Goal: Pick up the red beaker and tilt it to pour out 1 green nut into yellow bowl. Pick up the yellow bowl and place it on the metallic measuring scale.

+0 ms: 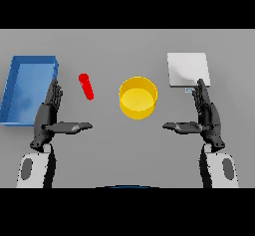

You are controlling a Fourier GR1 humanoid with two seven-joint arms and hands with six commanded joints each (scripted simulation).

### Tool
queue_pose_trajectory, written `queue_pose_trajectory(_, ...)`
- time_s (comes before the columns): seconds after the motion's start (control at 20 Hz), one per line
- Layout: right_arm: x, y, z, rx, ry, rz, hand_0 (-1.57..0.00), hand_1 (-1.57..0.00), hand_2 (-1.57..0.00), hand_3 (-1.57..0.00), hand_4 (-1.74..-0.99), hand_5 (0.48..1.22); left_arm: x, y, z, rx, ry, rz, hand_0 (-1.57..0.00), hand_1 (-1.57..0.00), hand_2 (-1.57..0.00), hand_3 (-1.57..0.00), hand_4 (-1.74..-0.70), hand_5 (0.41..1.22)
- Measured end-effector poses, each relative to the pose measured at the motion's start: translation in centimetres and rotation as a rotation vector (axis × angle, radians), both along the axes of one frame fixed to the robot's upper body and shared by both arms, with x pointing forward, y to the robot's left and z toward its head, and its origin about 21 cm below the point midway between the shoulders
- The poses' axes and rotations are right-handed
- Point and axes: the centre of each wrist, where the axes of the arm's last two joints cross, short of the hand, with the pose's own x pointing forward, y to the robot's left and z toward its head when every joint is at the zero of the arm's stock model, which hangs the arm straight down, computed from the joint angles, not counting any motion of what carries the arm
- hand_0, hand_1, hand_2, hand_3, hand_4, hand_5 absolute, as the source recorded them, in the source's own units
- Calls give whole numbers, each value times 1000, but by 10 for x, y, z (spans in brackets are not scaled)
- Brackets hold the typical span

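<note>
The red beaker [86, 86] stands on the grey table left of centre, a slim red cylinder. The yellow bowl [138, 97] sits at the middle of the table, and I see nothing inside it. The metallic measuring scale [187, 69] is a pale square plate at the back right. My left hand [50, 114] is open near the table's left side, just left of and nearer than the beaker, thumb pointing inward. My right hand [206, 114] is open at the right, its fingertips close to the scale's front edge. Neither hand holds anything.
A blue tray [14, 88] with raised walls lies at the far left, beside my left hand.
</note>
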Motion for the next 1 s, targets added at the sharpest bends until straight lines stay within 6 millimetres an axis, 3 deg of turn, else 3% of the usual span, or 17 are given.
queue_pose_trajectory(0.3, 1, 2, 2, 3, -6, 0, 1, 1, 1, 1, -1071, 578, -7, -8, 0, -1, -2, 1, 1, 1, 1, 1, -1141, 660)
queue_pose_trajectory(0.35, -7, -2, 7, -153, -103, 11, 1, 1, 1, 1, -1072, 577, -20, -8, 5, 76, -65, -39, 1, 1, 1, 1, -1143, 660)
queue_pose_trajectory(0.45, -19, 0, 8, -294, -159, 26, 1, 1, 1, 1, -1064, 577, -33, -10, 15, 151, -82, -79, 1, 1, 1, 1, -1142, 662)
queue_pose_trajectory(0.55, -19, 0, 11, -338, -145, 28, 1, 1, 1, 1, -1084, 585, -41, -16, 28, 189, -78, -97, 1, 1, 1, 1, -1136, 657)
queue_pose_trajectory(0.7, -21, 1, 14, -311, -150, 53, 1, 1, 1, 1, -1131, 607, -44, -14, 26, 201, -22, -106, 1, 1, 1, 1, -1137, 650)
queue_pose_trajectory(1.0, -20, 0, 15, -258, -152, 86, 1, 1, 1, 1, -1209, 627, -7, -14, 11, 211, 71, -107, 1, 1, 1, 1, -1169, 648)
